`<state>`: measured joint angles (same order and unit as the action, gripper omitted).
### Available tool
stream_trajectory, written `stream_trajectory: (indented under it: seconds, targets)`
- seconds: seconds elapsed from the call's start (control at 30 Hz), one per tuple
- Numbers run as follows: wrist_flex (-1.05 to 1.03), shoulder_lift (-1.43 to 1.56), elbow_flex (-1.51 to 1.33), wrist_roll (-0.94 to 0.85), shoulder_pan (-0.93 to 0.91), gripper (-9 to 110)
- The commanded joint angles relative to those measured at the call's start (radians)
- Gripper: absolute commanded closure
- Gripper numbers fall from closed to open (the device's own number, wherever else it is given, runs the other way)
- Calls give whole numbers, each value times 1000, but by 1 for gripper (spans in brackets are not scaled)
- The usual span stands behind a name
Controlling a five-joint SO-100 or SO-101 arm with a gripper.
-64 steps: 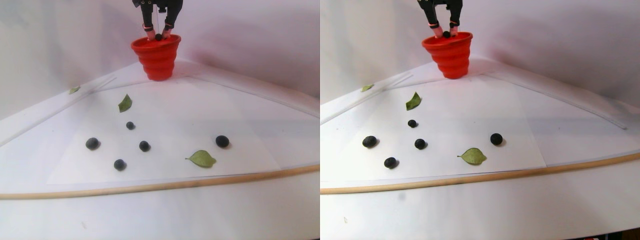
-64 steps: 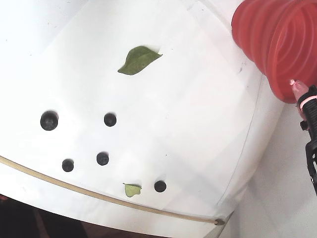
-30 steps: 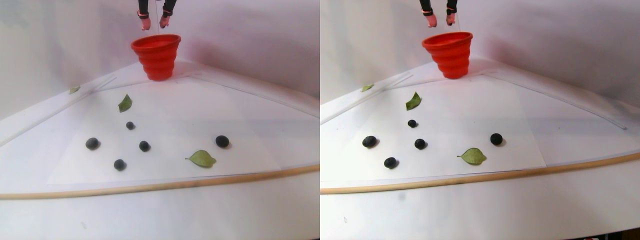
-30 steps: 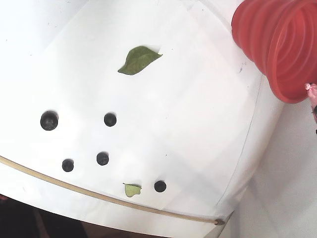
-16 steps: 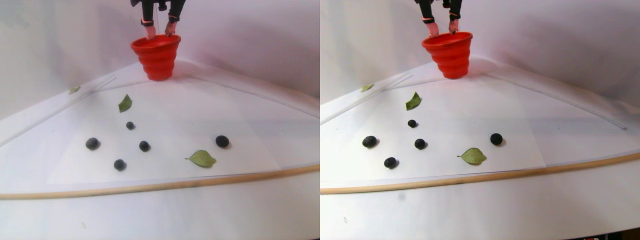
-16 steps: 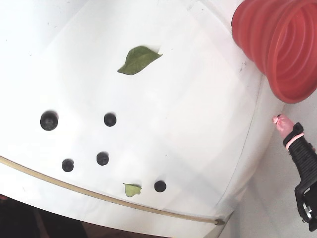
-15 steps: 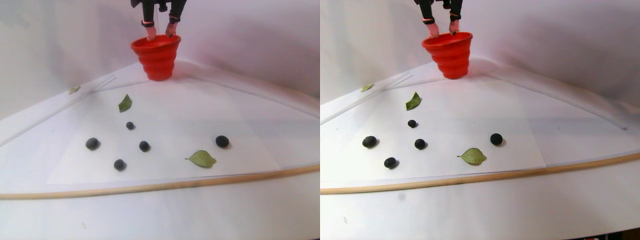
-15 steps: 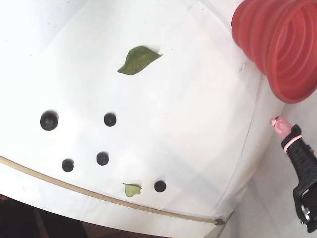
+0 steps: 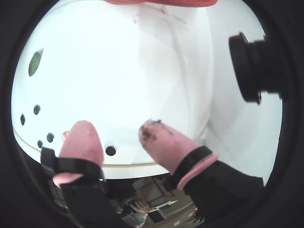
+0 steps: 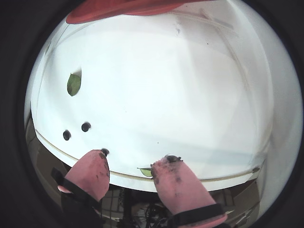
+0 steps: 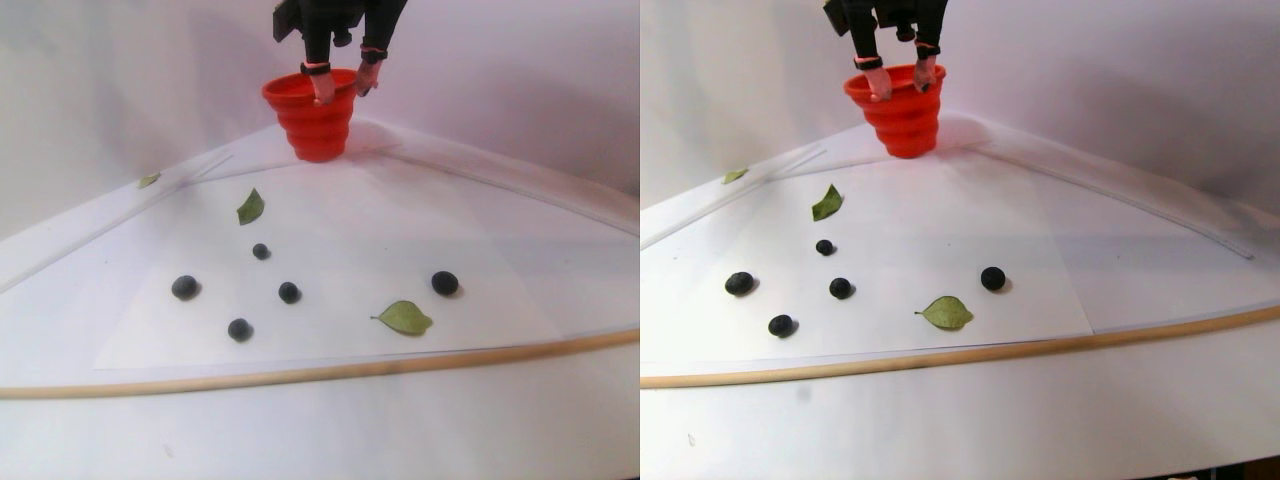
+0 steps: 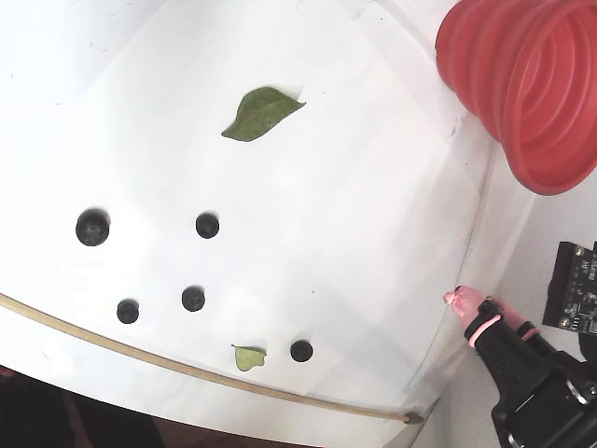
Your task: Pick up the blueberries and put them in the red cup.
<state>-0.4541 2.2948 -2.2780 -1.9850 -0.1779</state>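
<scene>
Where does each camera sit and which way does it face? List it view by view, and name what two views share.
A wrist view: rides the arm, looks down past the open pincer at the table.
A wrist view: likewise, pink fingertips at bottom, leaf left.
Stereo pair view: low in front, faces the red cup; pincer by its rim.
Fixed view: above, looking down; both fingers show, one partly behind the other.
Shared: stereo and fixed both show five blueberries.
</scene>
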Motion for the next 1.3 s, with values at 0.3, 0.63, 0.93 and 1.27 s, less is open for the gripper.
stream_trajectory:
  seconds: [0.3, 0.63, 0.93, 1.27]
  targets:
    - [-8, 107, -126, -40, -101, 84]
    - [23, 77, -187, -41, -163, 85]
    - [95, -8, -227, -31, -207, 85]
    - [179, -124, -233, -9, -241, 85]
